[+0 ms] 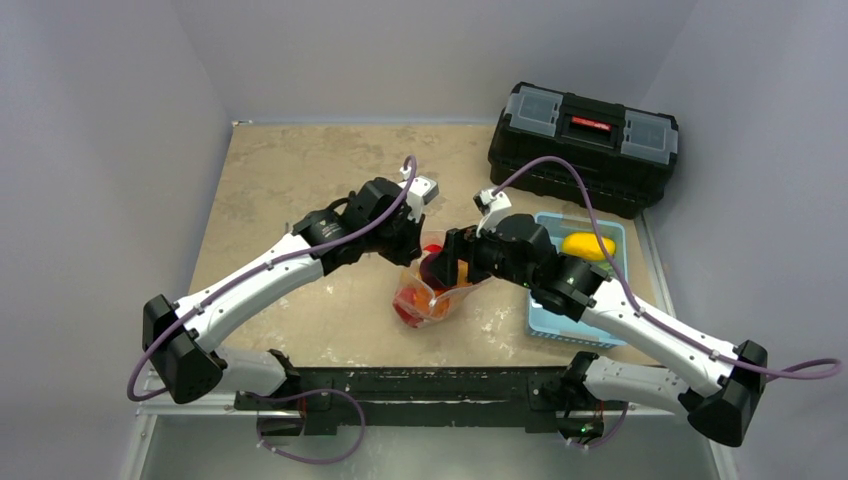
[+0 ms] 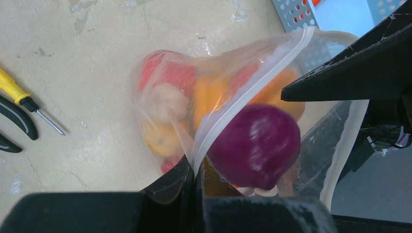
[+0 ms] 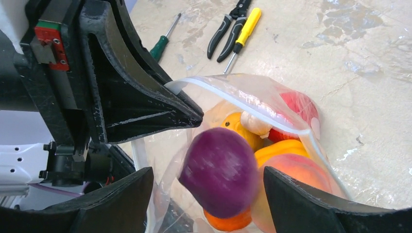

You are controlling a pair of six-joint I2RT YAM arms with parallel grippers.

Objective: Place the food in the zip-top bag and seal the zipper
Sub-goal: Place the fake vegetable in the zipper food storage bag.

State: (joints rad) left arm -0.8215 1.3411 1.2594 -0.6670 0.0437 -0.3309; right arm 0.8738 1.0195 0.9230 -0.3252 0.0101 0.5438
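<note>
Purple food [image 3: 218, 172] is seen loose between the wide-open jaws of the right gripper [image 3: 206, 177] over the zip-top bag [image 2: 165, 111], mid-surface toward the near edge, its rim clamped by the left gripper [image 2: 194, 189]; yellow food [image 1: 588, 245] is left in the tray [image 1: 548, 322], zipper [image 2: 252, 92] unsealed

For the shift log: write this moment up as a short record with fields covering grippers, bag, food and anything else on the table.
left gripper: shut on the zip-top bag at its mouth edge
right gripper: open, at the bag mouth
purple food: blurred, between the right fingers; contact unclear
bagged food: red, orange, yellow and peach pieces
zipper: unsealed
blue tray: holds one yellow piece
other: yellow-handled screwdriver, pliers, green-handled screwdriver, black toolbox
</note>
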